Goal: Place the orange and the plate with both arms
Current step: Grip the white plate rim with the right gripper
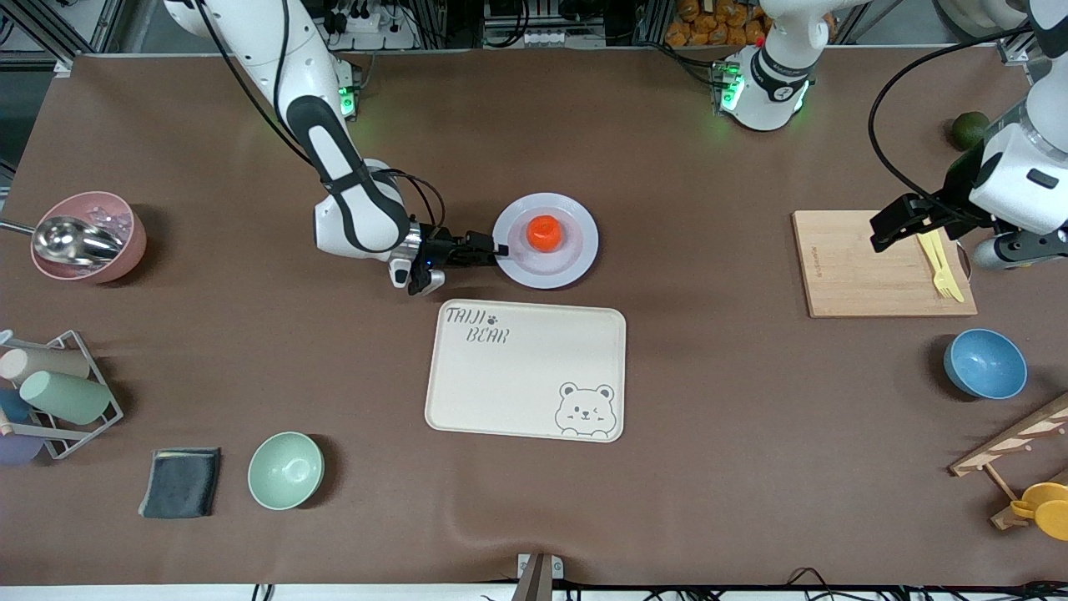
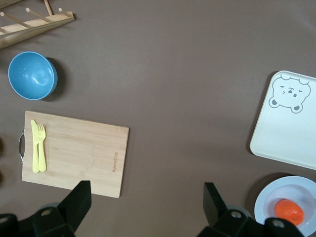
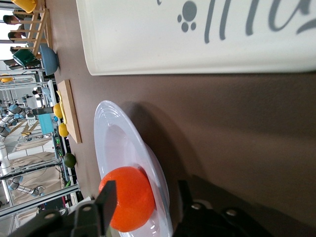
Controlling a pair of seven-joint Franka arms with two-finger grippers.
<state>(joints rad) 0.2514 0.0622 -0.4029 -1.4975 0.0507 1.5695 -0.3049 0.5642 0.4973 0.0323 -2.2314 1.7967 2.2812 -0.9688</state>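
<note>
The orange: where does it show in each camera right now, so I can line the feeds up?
Front view: the orange sits on the plate, mid-picture.
Left wrist view: the orange shows in the bottom right corner.
Right wrist view: the orange shows low, left of centre.
Shared landmark: the bear tray.

- Orange (image 1: 543, 233): small, round, slightly flattened, bright orange-red. Sits upright at the centre of the plate, touching its floor.
- Plate (image 1: 576, 255): round, shallow, pale lavender-white, wide rim. Lies flat on the brown table, just beside the cream tray's edge and farther from the front camera than the tray.
</note>
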